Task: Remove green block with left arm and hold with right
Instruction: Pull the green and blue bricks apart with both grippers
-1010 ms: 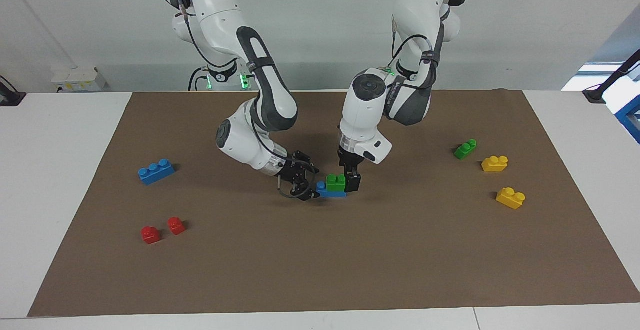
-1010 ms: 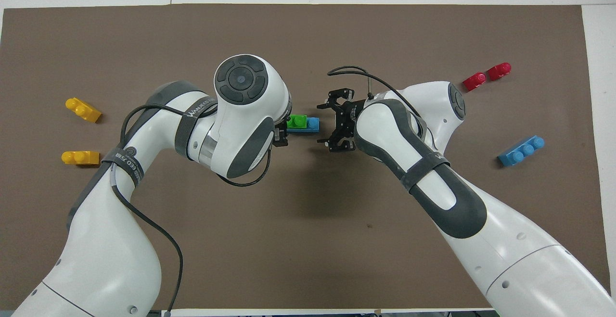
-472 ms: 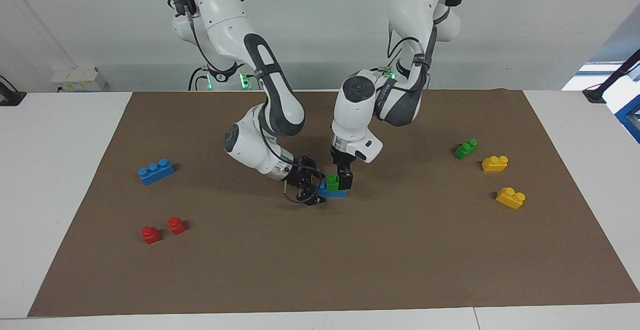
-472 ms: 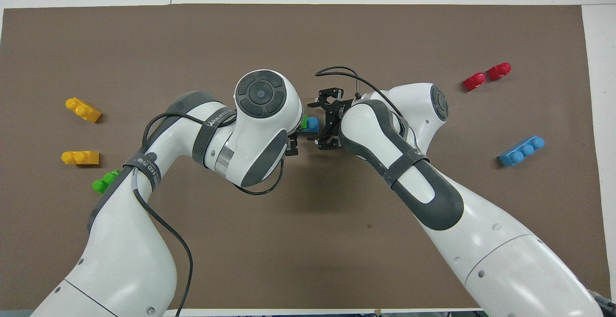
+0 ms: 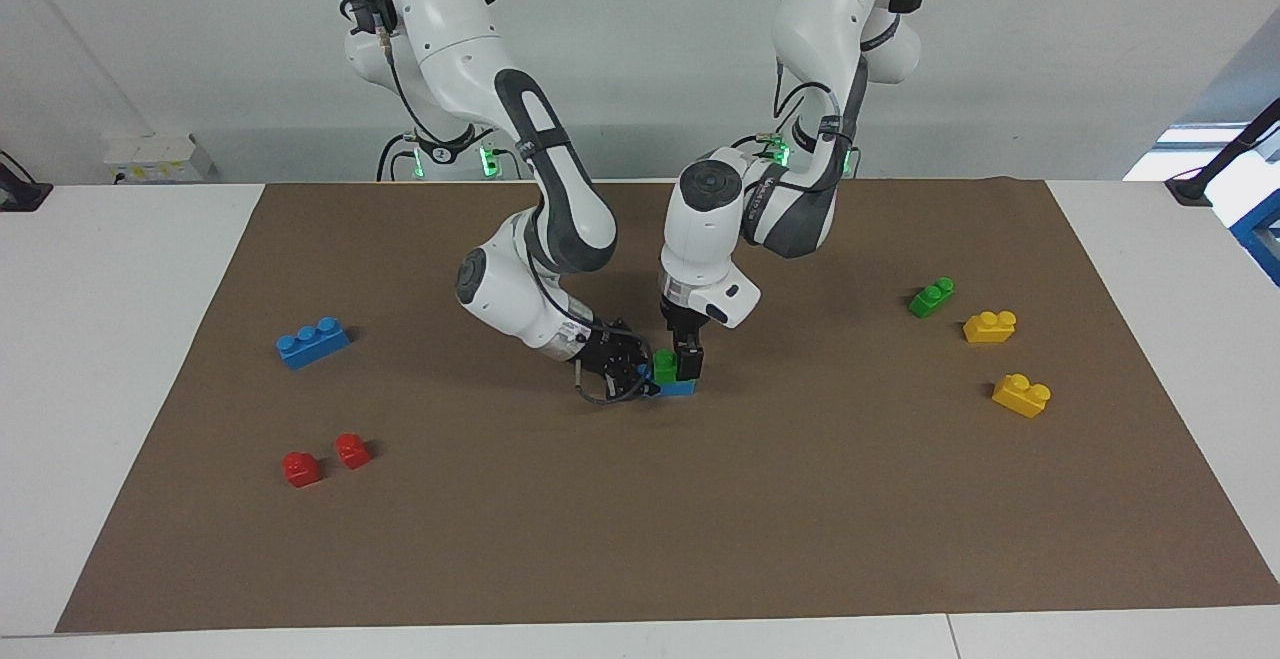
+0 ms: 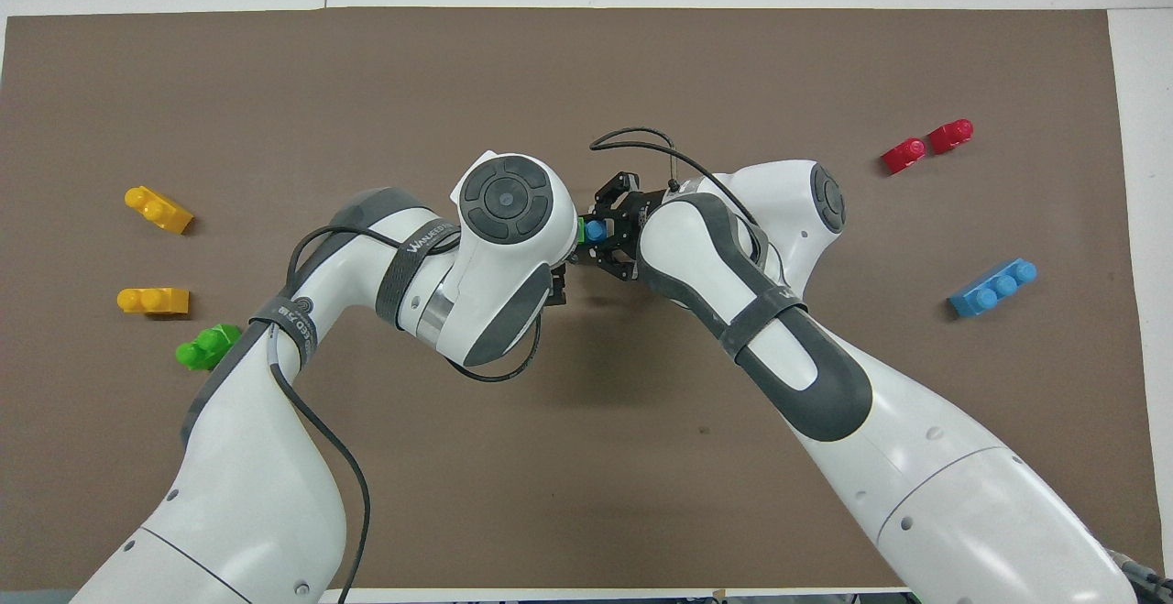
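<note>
Left gripper [image 5: 680,362] points straight down, jaws open at the bright green two-stud plastic block [image 5: 665,366], which sits studded onto a blue plastic brick [image 5: 678,388] mid-mat. Right gripper [image 5: 634,376] comes in low and near-horizontal at the blue brick's end toward the right arm; its jaws are closing.

Risk: if the blue brick isn't pinned, a lift drags both bricks up together, or tilts the pair.

Both wrists crowd closely; collision possible.
</note>
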